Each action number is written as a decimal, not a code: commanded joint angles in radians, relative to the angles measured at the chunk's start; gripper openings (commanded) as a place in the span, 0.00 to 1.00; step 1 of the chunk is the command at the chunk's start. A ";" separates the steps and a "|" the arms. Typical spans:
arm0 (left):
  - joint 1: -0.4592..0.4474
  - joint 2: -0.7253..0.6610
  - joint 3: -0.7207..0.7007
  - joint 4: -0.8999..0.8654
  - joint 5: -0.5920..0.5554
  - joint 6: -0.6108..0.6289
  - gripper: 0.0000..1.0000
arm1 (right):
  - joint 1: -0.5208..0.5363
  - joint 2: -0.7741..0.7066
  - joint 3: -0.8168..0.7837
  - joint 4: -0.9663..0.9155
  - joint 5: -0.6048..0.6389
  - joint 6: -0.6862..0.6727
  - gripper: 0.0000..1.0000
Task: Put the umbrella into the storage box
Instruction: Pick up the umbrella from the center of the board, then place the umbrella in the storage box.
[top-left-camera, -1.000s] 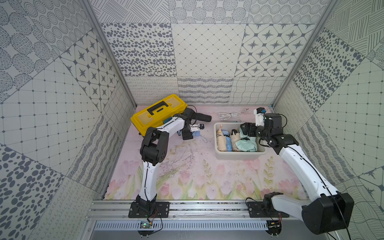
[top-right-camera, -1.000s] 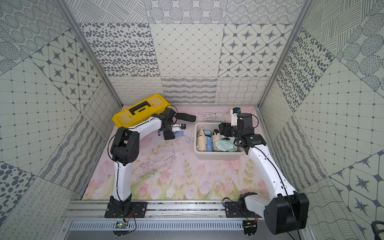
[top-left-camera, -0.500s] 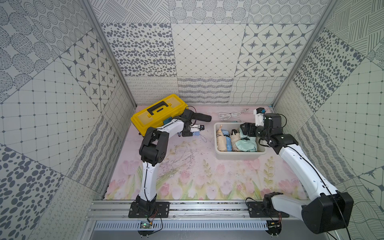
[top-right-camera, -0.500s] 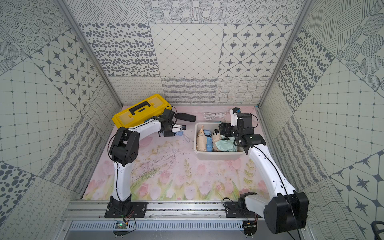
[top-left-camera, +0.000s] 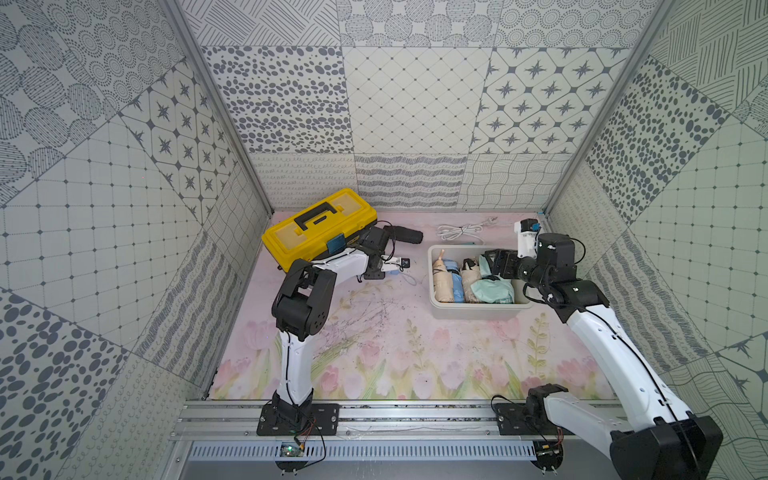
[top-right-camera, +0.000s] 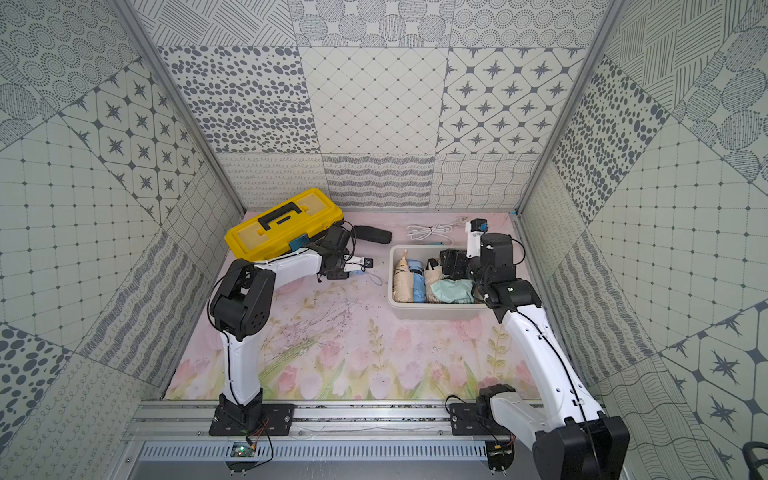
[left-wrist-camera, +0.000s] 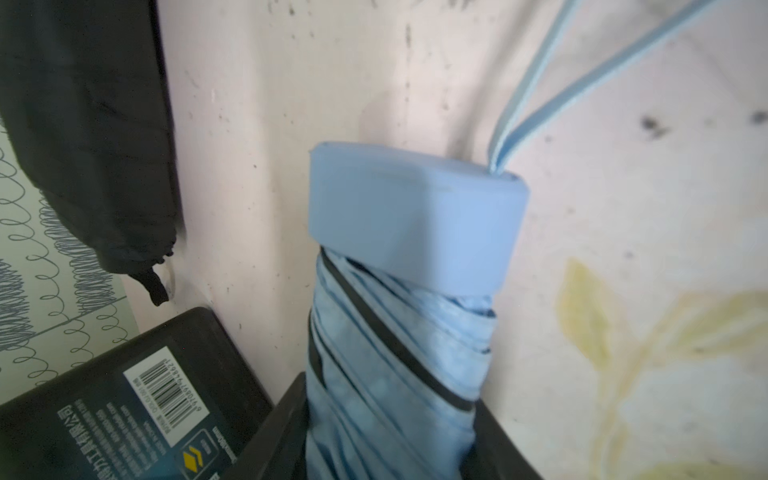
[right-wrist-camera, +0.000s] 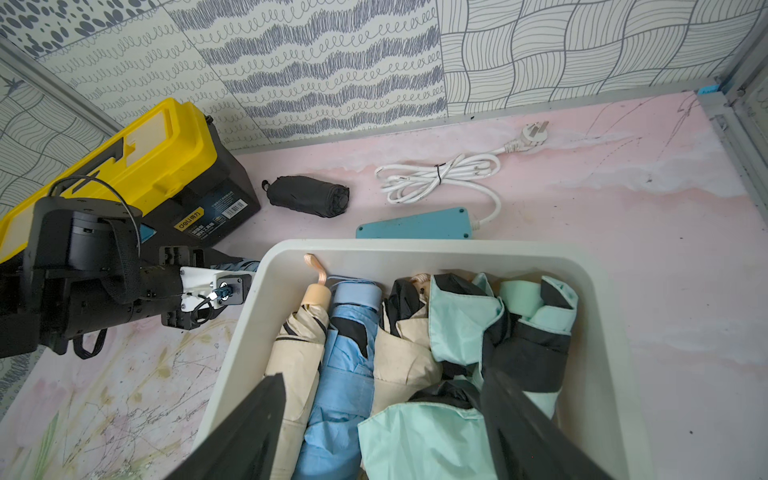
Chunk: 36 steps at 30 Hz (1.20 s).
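The light-blue umbrella (left-wrist-camera: 415, 216) is found clamped at its folded canopy between the fingers of the left claw (left-wrist-camera: 388, 392). It is held low at the tabletop (top-left-camera: 374, 332), outside the storage box (top-left-camera: 473, 309), between it and the yellow toolbox (top-left-camera: 316, 232); whether it is lifted clear of the surface cannot be told. The right claw (right-wrist-camera: 382, 376) is observed released, jaws spread wide above the folded umbrellas (right-wrist-camera: 299, 353) packed in the storage box, and a black pouch (top-left-camera: 405, 235) is noted lying beyond the left claw.
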 joint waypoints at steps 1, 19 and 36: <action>-0.017 -0.095 -0.060 -0.041 -0.001 -0.056 0.29 | -0.003 -0.040 -0.024 0.026 -0.017 0.015 0.80; -0.227 -0.634 -0.262 -0.100 0.127 -0.854 0.29 | 0.250 -0.110 -0.141 0.163 -0.093 0.254 0.80; -0.453 -0.776 -0.361 0.115 -0.006 -1.310 0.31 | 0.603 -0.028 -0.261 0.524 0.101 0.606 0.84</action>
